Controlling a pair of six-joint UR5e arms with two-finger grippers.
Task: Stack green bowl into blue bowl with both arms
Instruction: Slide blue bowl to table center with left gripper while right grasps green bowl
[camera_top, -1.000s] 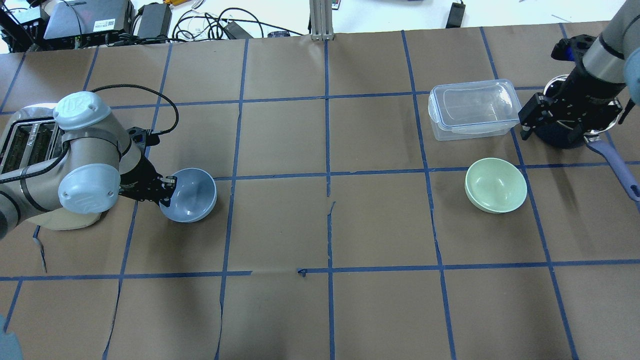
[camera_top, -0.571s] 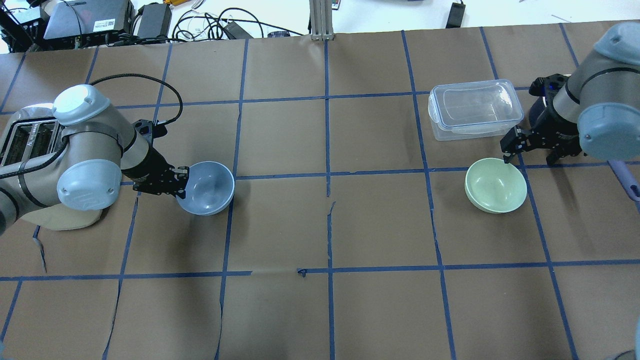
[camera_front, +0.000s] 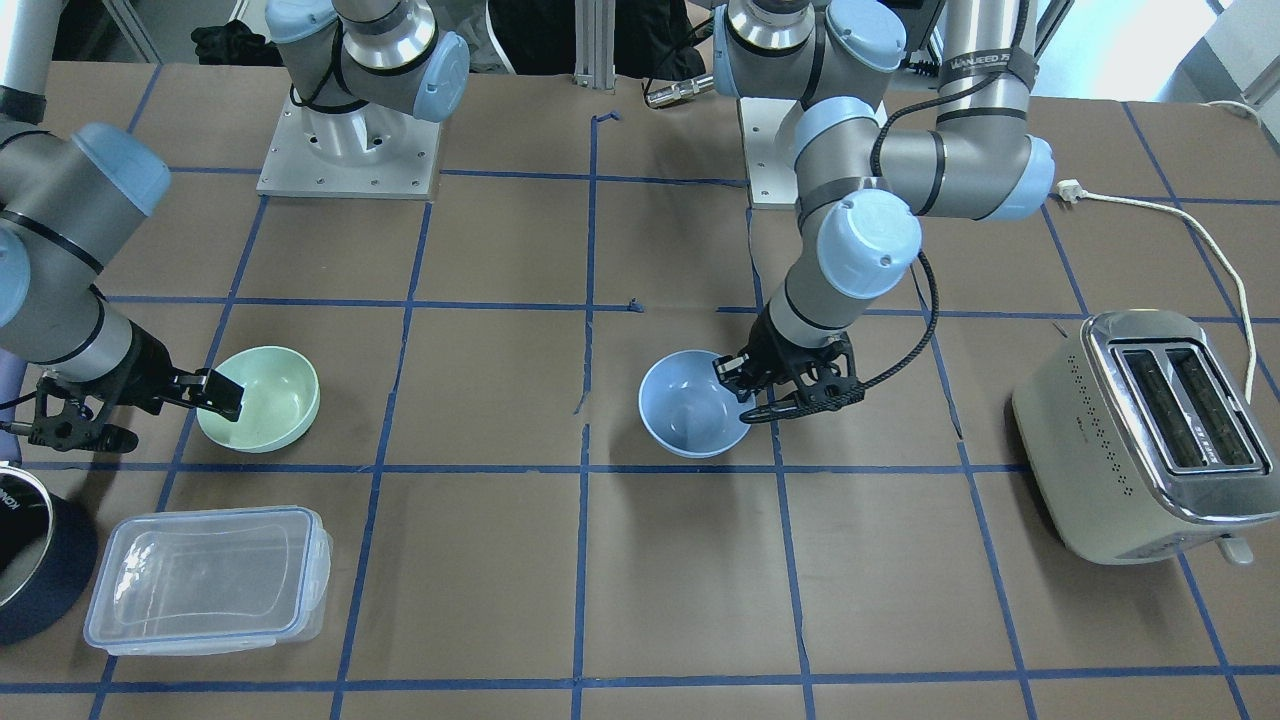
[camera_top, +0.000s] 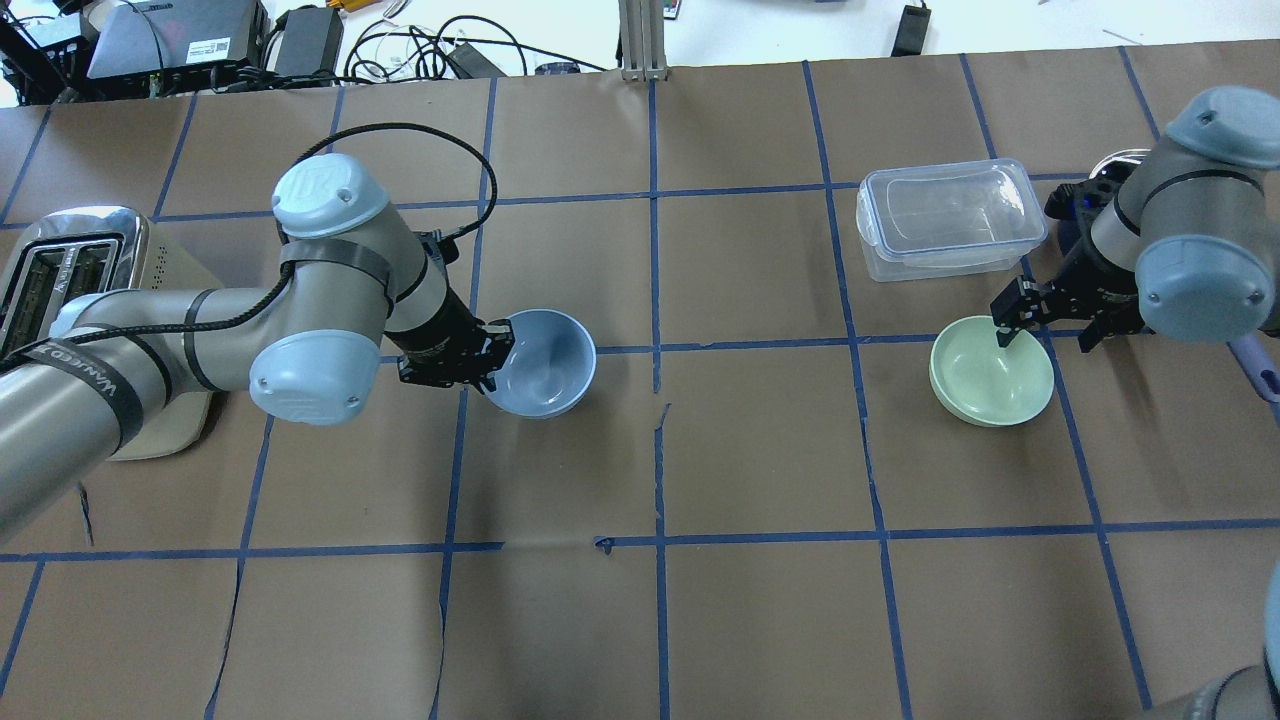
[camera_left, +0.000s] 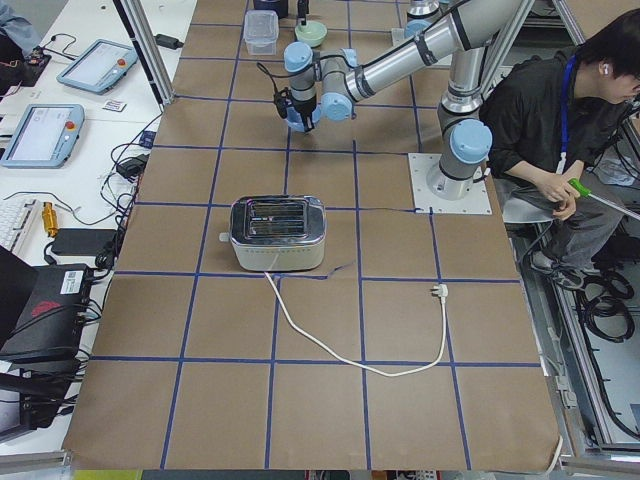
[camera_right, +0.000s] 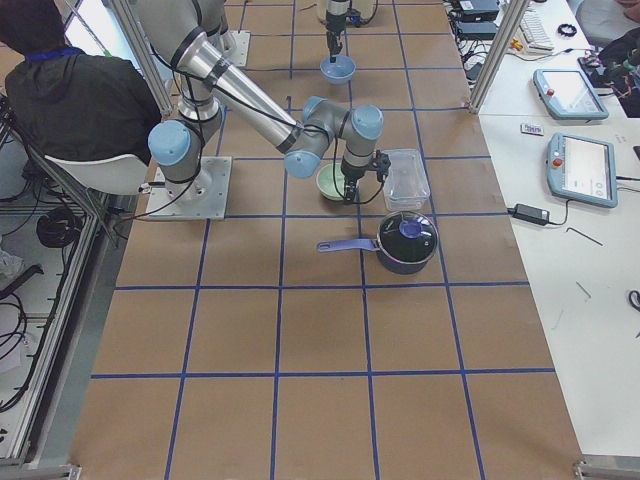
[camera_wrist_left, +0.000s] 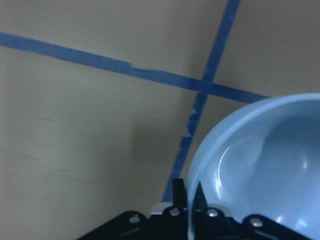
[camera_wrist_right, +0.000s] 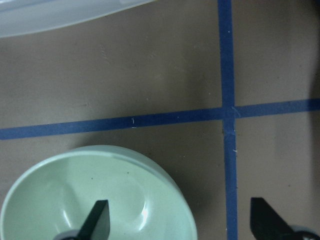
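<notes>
**Task status.** Stacking had not been done. The green bowl (camera_top: 990, 385) and the blue bowl (camera_top: 545, 365) stood well apart, both mouth-up, neither inside the other.

- One grasp was complete: the left gripper (camera_top: 497, 352) was clenched on the blue bowl's rim, on the side facing away from the plastic box (camera_top: 945, 215).
- The second grasp was not yet made: the right gripper (camera_top: 1046, 328) was spread wide and held nothing.
- Judged remaining steps: clamp the green bowl's rim, lift the bowl, carry it across to the blue bowl, lower it in and release it.

**Positions relative to the plastic box.**

- The green bowl sat on the table near the box, on the box's robot-facing side, apart from it.
- The blue bowl was well away from the box toward the robot's left, short of the table's centre line.
- The views did not settle whether the blue bowl rested on the table or was raised off it.

**Green bowl relative to the right gripper.**

- The gripper stood over the part of the rim toward the robot's right.
- The wrist view showed the rim passing between the jaws.
- One finger (camera_wrist_right: 97, 220) hung inside the bowl; the other was outside it, over bare table.
- Neither finger appeared to press on the wall.
- In my judgement, closing from this pose would pinch the wall, if the fingers were low enough; the views did not confirm their depth.
</notes>
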